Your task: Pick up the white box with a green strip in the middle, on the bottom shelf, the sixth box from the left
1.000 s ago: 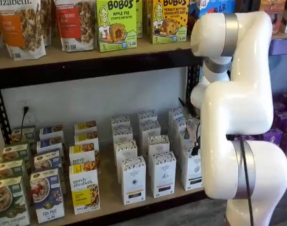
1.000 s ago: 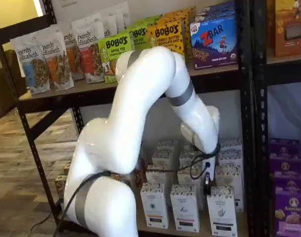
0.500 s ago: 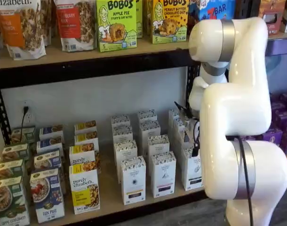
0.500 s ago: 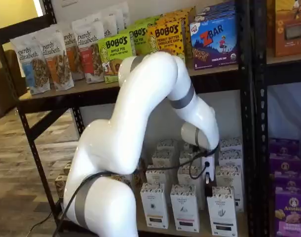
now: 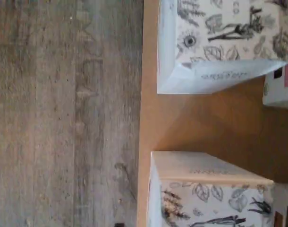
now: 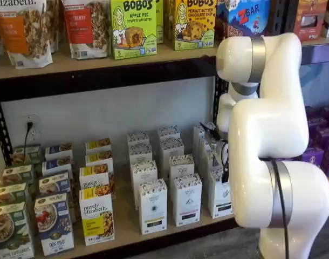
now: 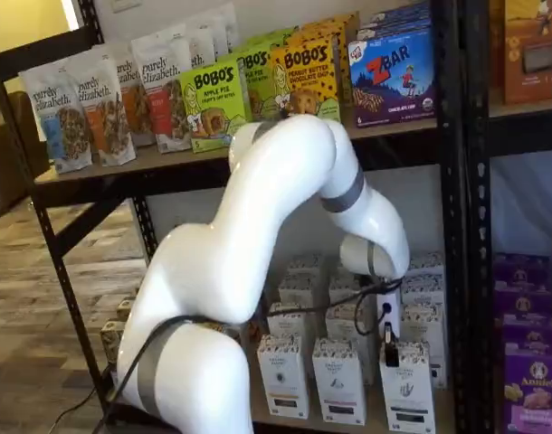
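The white box [image 6: 219, 198] with the pale greenish strip stands at the front right of the bottom shelf [image 6: 124, 225], partly hidden by my arm. It shows more fully in a shelf view [image 7: 407, 389]. My gripper [image 7: 391, 351] hangs just above this box's top, its black fingers seen side-on, so no gap can be judged. In a shelf view the gripper [image 6: 225, 174] is mostly covered by the white arm. The wrist view shows two white cartons with speckled tops [image 5: 219, 38] [image 5: 210, 198] and bare shelf board [image 5: 196, 123] between them.
Similar white cartons [image 6: 152, 206] [image 6: 187, 199] stand in rows left of the target. Green and blue cereal boxes and a row of Purely Elizabeth boxes [image 6: 97, 216] fill the shelf's left. A black upright [image 7: 452, 226] stands right of the target. Bobo's boxes [image 6: 133, 27] sit on the shelf above. The wooden floor [image 5: 63, 113] lies beyond the shelf edge.
The arm's upper joints have swung a little, and the gripper has shifted slightly right and lower over the front right carton. The boxes have not moved.
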`<state>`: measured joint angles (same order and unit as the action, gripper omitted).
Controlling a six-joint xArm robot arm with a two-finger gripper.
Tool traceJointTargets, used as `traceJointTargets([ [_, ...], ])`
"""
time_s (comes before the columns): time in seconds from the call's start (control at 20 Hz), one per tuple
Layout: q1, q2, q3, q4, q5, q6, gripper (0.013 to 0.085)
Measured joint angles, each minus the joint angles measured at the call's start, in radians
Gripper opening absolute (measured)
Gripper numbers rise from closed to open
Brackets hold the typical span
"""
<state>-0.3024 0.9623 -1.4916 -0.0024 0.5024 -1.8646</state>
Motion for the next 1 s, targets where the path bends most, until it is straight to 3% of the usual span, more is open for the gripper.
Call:
traceJointTargets([
  [0.35, 0.004, 0.089, -0.103, -0.059, 0.021, 0.054, 0.085],
  [0.7, 0.013, 0.159, -0.185, -0.212, 0.071, 0.195, 0.085],
  [1.0, 0.02, 0.183, -0.197, -0.226, 0.059, 0.216, 0.085],
])
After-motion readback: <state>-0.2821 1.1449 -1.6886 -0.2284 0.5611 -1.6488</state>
